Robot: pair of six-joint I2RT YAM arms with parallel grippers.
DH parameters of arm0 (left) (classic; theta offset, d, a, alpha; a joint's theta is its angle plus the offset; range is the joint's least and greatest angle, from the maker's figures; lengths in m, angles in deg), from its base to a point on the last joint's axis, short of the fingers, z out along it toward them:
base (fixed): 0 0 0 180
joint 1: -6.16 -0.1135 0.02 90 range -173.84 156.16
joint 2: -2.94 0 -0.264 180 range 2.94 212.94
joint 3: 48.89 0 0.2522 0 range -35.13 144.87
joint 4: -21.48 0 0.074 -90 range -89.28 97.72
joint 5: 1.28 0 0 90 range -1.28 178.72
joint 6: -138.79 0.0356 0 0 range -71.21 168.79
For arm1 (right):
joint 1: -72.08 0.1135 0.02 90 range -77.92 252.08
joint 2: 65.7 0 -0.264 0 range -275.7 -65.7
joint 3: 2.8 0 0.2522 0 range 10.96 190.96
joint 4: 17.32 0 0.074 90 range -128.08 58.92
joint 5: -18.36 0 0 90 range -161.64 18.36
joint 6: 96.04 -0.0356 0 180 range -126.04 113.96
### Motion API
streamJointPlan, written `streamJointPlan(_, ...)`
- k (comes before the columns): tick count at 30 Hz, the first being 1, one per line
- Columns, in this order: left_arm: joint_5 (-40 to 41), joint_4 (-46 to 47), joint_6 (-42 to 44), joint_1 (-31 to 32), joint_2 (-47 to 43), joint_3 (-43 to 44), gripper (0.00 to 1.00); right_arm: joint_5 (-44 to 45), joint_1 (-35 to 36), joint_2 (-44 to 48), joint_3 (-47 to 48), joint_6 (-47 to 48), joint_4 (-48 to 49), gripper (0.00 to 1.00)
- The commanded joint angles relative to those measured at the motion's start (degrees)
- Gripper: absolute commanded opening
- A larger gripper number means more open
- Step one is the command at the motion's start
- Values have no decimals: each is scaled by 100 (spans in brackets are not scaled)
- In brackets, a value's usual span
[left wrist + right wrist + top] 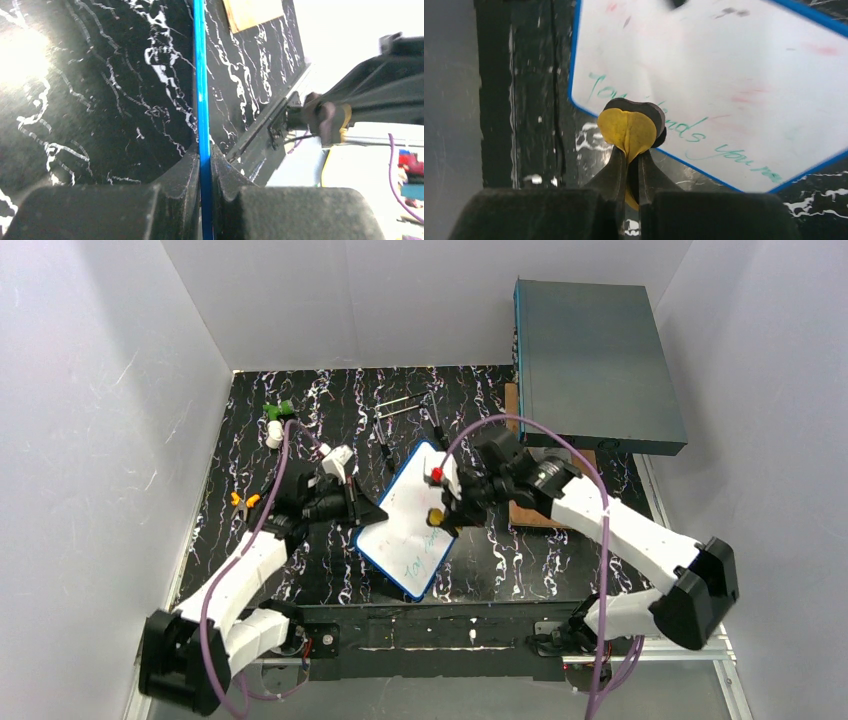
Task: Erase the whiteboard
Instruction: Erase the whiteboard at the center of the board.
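Note:
The whiteboard (405,530), white with a blue frame, lies slanted at the table's middle, with green writing near its lower end and faint red smudges. My left gripper (372,512) is shut on its left edge; the left wrist view shows the blue frame (201,90) edge-on between the fingers. My right gripper (447,512) is shut on a yellow and black eraser pad (630,126) and holds it over the board's lower right edge, by the green writing (684,129). The board also takes up the upper right part of the right wrist view (724,65).
A large grey-teal box (595,365) stands at the back right over a wooden board (530,512). Green and white pieces (275,420), orange bits (243,500) and a metal frame with black-ended legs (400,410) lie on the black marbled table (300,580). White walls surround it.

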Motion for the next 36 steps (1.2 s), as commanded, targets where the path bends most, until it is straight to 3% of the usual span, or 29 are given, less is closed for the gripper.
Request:
streamJointPlan(1, -1362, -120, 708, -6, 966, 875, 0, -321, 27, 434, -990, 1301, 175, 1)
streamJointPlan(5, -1632, -630, 1260, -22, 1804, 1410, 0, -20, 203, 683, -1728, 1918, 650, 1)
streamJointPlan(8, -1760, -674, 1390, -23, 2252, 1645, 0, 961, 772, 626, -1997, 2037, 1296, 1)
streamJointPlan(14, -2002, -1161, 1835, -21, 3235, 2329, 0, 3402, 2075, -418, -1183, 1749, 2025, 1)
streamJointPlan(18, -2038, -1626, 2180, -32, 3658, 2602, 0, 4007, 2254, -936, -594, 1486, 1959, 1)
streamJointPlan(21, -2018, -1861, 2404, -47, 3762, 2704, 0, 4383, 2244, -1030, -749, 1550, 2163, 1)
streamJointPlan(25, -2077, -1835, 2377, -74, 3822, 2758, 0, 4347, 2230, -1066, -948, 1772, 1903, 1)
streamJointPlan(31, -1899, -1909, 2485, -91, 3824, 2749, 0, 3305, 2388, -910, -1458, 2274, 1319, 1)
streamJointPlan(36, -1876, -1930, 2507, -110, 3808, 2771, 0, 3145, 2727, -901, -1741, 2498, 1323, 1)
